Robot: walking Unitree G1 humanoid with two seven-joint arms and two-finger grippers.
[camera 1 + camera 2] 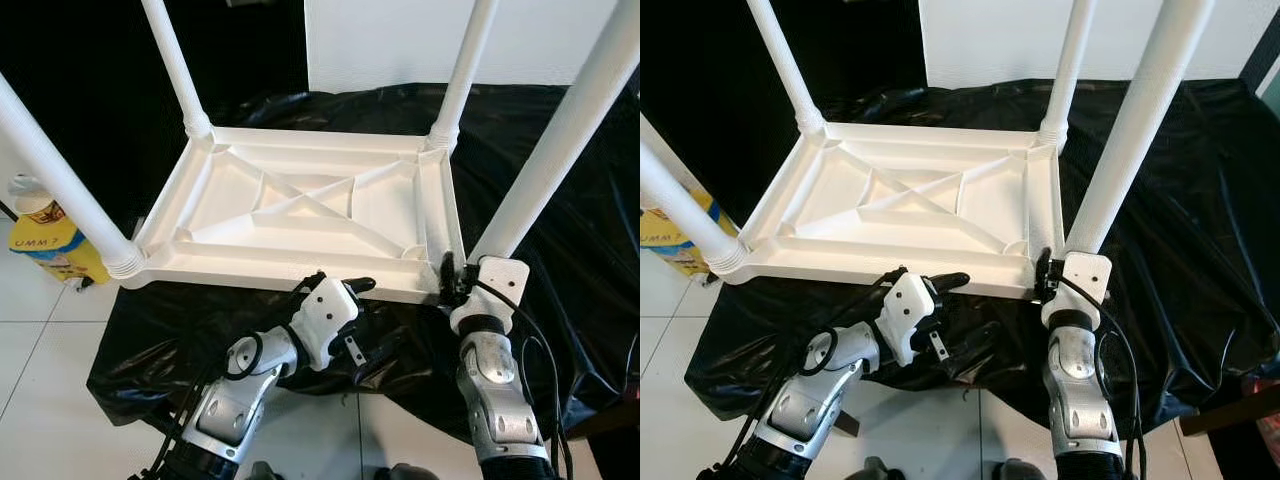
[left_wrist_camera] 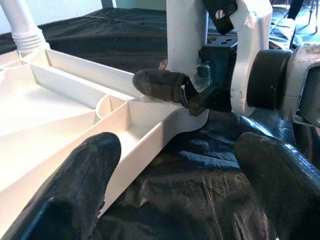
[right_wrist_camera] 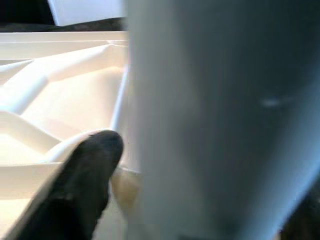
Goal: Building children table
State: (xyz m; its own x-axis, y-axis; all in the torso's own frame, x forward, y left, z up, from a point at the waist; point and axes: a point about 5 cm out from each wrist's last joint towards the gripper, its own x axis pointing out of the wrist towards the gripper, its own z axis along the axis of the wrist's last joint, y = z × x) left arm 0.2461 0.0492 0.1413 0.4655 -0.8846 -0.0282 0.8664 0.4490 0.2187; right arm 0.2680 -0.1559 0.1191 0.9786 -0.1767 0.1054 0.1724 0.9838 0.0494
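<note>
Black plastic sheet (image 1: 560,200) spread wide, reaching a white tiled floor (image 1: 40,330) at the near left. Resting on the sheet, upside down, a white plastic children's table (image 1: 310,210), ribbed underside facing up, diagonal braces crossing in the middle. Four white legs rising from the corners: far left leg (image 1: 175,60), far right leg (image 1: 465,65), near left leg (image 1: 55,180) with a ridged collar at its base, near right leg (image 1: 565,135) thick and close to the camera. White wall (image 1: 400,40) behind the far right of the table.

At the near right corner, right gripper (image 1: 450,280) set against the base of the near right leg, black fingers on either side of it and apparently pinching it; in the right wrist view, one dark fingertip (image 3: 90,165) beside the blurred white leg. Left gripper (image 1: 345,292) just at the near edge of the tabletop, fingers spread apart, holding nothing; in the left wrist view, one finger (image 2: 75,185) by the table's rim, the other (image 2: 280,180) over the black sheet, with the right gripper's finger (image 2: 160,85) ahead against the leg.

Beside the near left leg, on the floor, a yellow bag (image 1: 50,245) with printed lettering, contents unclear.
</note>
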